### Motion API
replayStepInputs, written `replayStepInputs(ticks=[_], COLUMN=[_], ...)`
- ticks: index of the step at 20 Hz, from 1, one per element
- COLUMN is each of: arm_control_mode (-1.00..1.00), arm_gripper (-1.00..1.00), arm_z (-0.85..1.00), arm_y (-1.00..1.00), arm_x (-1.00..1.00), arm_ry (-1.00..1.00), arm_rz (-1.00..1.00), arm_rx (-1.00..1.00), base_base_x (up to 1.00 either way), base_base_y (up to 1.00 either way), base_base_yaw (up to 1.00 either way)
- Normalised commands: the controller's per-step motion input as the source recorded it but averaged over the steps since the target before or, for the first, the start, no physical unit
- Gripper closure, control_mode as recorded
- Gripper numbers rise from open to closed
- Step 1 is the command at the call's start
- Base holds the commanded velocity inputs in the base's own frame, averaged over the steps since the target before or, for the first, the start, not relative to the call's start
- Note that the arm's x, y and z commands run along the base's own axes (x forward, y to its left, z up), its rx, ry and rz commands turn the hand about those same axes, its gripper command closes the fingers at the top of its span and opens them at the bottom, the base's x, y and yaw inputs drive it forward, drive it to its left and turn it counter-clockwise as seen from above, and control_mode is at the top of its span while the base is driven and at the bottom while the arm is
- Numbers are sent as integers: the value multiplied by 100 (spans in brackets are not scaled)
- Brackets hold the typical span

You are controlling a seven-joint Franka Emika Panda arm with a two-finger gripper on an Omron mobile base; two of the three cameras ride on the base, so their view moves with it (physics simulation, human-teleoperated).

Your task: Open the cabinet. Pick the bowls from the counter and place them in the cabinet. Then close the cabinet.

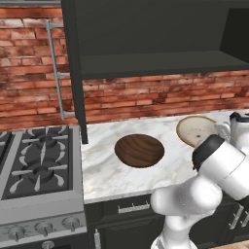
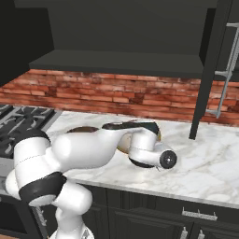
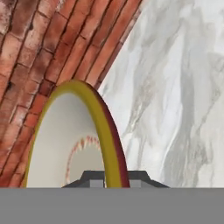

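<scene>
From the left base view we count two bowls on the worktop (image 1: 126,182): a brown bowl (image 1: 139,150) lying flat, and a cream bowl (image 1: 195,130) partly hidden behind our arm. The jaws themselves are covered by the arm here; the brown bowl lies off to the side of where they reach, towards the stove (image 1: 36,163). One cabinet (image 1: 146,34) stands open above, its door (image 1: 75,68) swung out edge-on with one long handle (image 1: 57,73).

From the right base view the arm lies low across the worktop and blocks both bowls almost wholly; only slivers show behind it, too little to tell apart. A second cabinet door (image 2: 212,65) hangs open on the far side, with its handle (image 2: 226,65).

In the hand view we see one bowl, the cream one (image 3: 65,140), cut off at the lower edge. The jaws (image 3: 114,180) are clamped on its yellowish rim (image 3: 107,131), one fingertip (image 3: 92,178) inside, the other outside. Marble lies beyond the jaws on one side, brick wall (image 3: 39,48) on the other.
</scene>
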Motion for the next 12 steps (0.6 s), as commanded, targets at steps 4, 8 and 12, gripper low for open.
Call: replayStepInputs(ticks=[4,8,12], arm_control_mode=[-100,-100,-100], arm_gripper=[100,100,100], arm_z=[66,68,63], arm_y=[25,2,0], arm_x=[-56,-38,-23], arm_ry=[1,15,25], arm_rz=[-31,-38,-40], arm_rx=[-13,-10,-5], base_base_x=[0,0,0], base_base_y=[0,0,0], base_base_yaw=[0,0,0])
